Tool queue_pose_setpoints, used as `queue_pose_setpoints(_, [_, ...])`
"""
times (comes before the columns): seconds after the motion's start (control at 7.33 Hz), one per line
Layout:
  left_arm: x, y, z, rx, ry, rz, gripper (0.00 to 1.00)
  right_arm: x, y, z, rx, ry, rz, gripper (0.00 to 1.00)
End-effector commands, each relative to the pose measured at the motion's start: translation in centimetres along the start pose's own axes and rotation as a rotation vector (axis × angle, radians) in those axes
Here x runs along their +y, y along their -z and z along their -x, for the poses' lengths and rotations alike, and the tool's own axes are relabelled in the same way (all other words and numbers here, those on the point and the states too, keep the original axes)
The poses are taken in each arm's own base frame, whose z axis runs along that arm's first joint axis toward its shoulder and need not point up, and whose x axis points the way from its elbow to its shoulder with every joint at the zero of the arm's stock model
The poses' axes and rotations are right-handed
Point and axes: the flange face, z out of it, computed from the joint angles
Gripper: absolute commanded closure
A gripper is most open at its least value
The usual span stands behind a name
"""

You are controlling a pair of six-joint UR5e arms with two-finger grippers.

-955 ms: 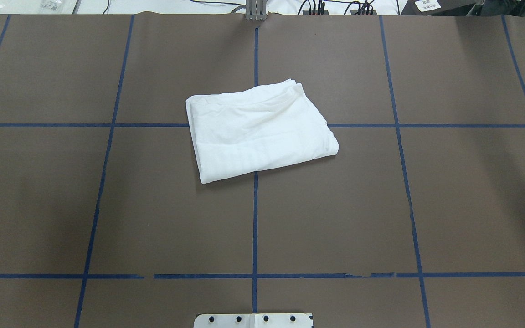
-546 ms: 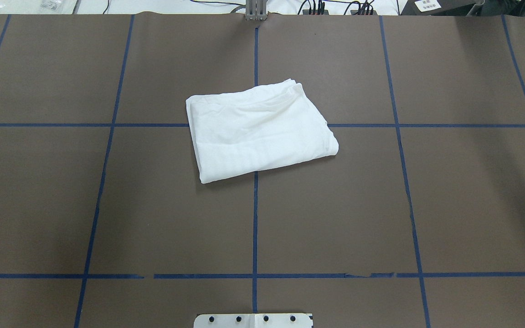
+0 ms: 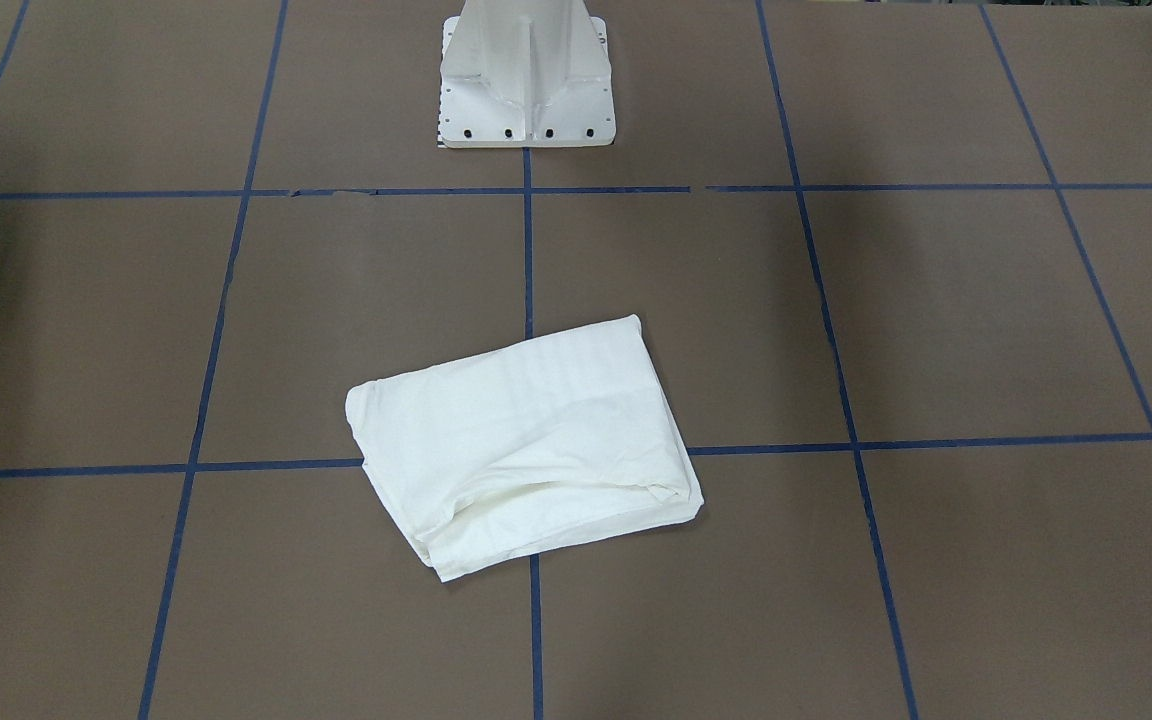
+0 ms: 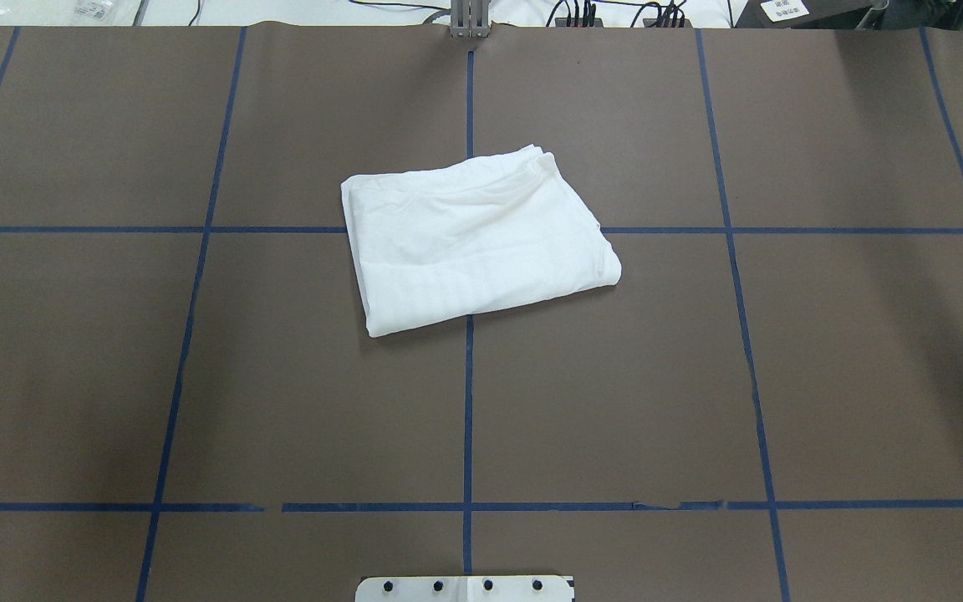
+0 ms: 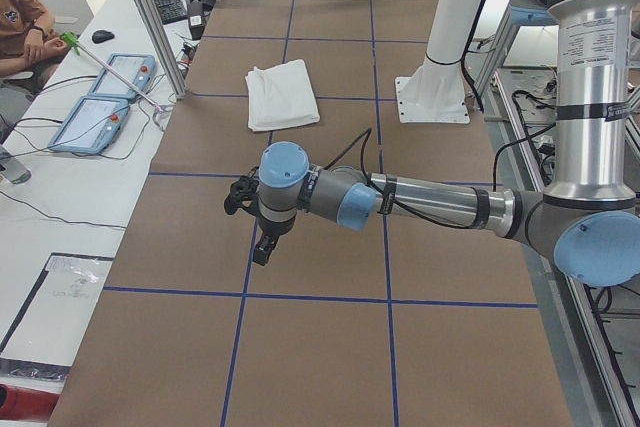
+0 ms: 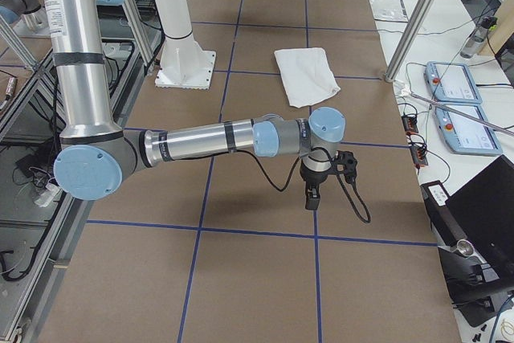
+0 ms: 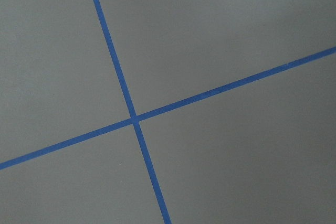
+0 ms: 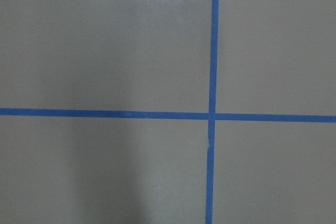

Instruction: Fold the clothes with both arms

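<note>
The clothes (image 4: 477, 242) lie folded into a compact white rectangle near the table's middle, across a crossing of blue tape lines, with nothing touching them (image 3: 521, 450). They also show small in the side views (image 5: 282, 94) (image 6: 305, 74). Both arms are stretched out low over the brown table, far from the clothes. My left gripper (image 5: 262, 247) hangs at the table's left end and my right gripper (image 6: 312, 198) at its right end. Each shows only in a side view, so I cannot tell whether it is open or shut. Both wrist views show only bare table and tape.
The white pedestal base (image 3: 526, 80) stands at the robot's edge of the table. Teach pendants (image 5: 95, 117) (image 6: 458, 86) lie on the white bench beyond the far edge, behind metal posts. A person (image 5: 20, 32) sits at that bench.
</note>
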Motion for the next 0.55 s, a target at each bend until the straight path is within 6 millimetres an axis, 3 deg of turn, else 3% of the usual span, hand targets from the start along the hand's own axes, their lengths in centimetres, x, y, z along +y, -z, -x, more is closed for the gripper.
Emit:
queue_pose_setpoints(0.0, [-0.4,-0.3,0.1,0.003,-0.013,-0.006,0.00,-0.4,0.5,0.6,-0.026,0.049,-0.039,0.00])
queue_pose_setpoints(0.41, [-0.5,0.2,-0.2,0.001,-0.042,-0.035,0.00,0.9,-0.4,-0.5,-0.017,0.030,-0.031,0.00])
